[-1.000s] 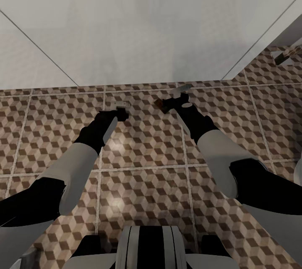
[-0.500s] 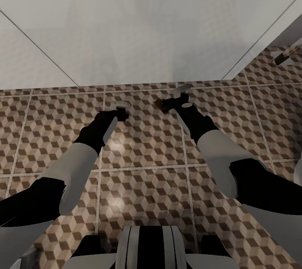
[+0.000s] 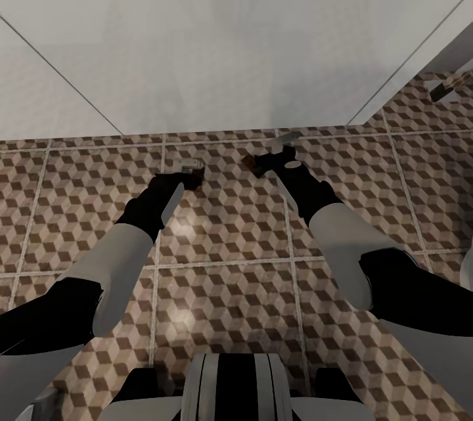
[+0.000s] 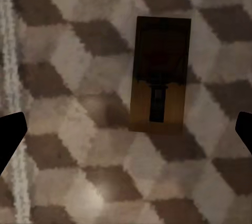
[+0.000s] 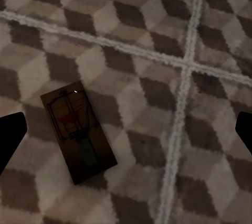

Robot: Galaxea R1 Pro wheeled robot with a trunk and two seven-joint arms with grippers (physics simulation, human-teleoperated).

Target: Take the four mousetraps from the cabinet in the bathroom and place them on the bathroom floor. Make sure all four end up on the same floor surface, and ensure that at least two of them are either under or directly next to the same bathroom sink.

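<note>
**Two traps down on tile, both claws spread above**

Left claw (image 4: 126, 129) wide, empty, over a mousetrap (image 4: 160, 74) flat on the bathroom floor (image 4: 63, 51). Right claw (image 5: 126, 129) likewise wide, second mousetrap (image 5: 77, 132) below, beside a grout cross. Lift straight up; avoid nudging boards. Thin wooden rectangles, dark wire, red spot; glossy cube-print tile.

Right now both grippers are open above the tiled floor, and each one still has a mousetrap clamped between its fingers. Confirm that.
Not quite. Both grippers are open above the bathroom floor, but neither clamps anything. The left wrist view shows a mousetrap lying flat on the tiles between the left gripper's spread fingertips, untouched. The right wrist view shows another mousetrap lying on the tiles below the right gripper.
</note>
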